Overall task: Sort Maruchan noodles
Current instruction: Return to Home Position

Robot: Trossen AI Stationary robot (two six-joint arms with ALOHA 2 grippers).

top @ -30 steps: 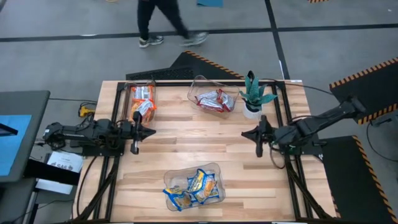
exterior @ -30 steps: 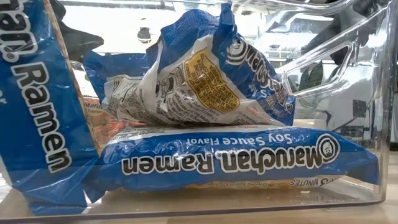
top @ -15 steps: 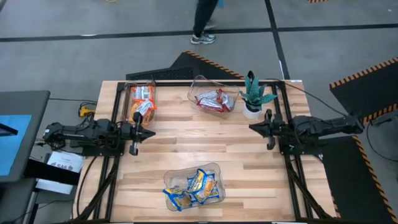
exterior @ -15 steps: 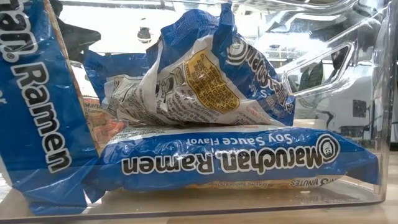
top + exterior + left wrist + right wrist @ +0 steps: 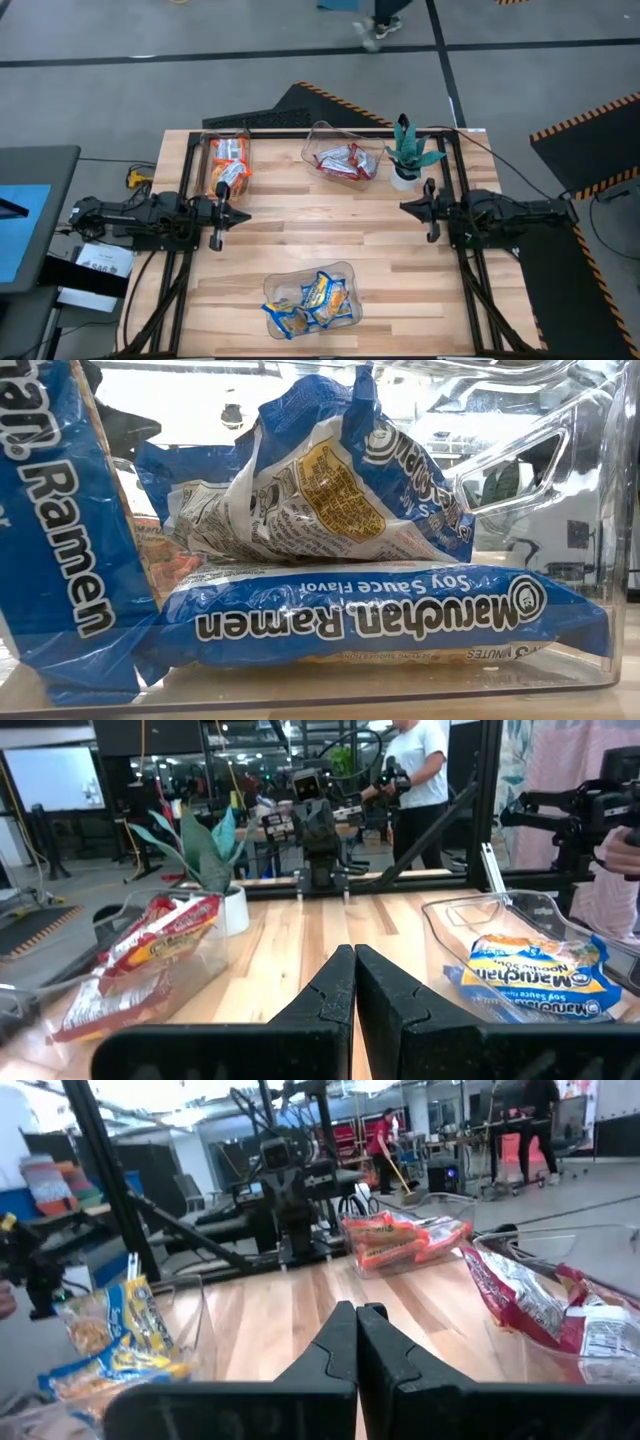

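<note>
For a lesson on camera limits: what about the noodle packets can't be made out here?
High view: print on the orange packets too small; overlap hides their count.
Low view: blue packets fill it, hiding part of left gripper.
Left wrist view: red packets blurred, flavour unreadable.

Three bins are sitting apart on the table (image 5: 300, 235), each holding packets.
The near bin (image 5: 349, 271) is resting at the table's near edge, midway across, with the near packets (image 5: 318, 297) piled inside, an upper packet (image 5: 320, 490) lying on a flat packet (image 5: 380, 615). The far-left bin (image 5: 210, 140) is holding the far-left packets (image 5: 229, 163). The far-middle bin (image 5: 316, 134) is holding the far-middle packets (image 5: 350, 160), with the plant (image 5: 408, 150) standing just right of it. The left gripper (image 5: 240, 212) and right gripper (image 5: 407, 207) are sitting at opposite sides, well apart, pointing inward.
</note>
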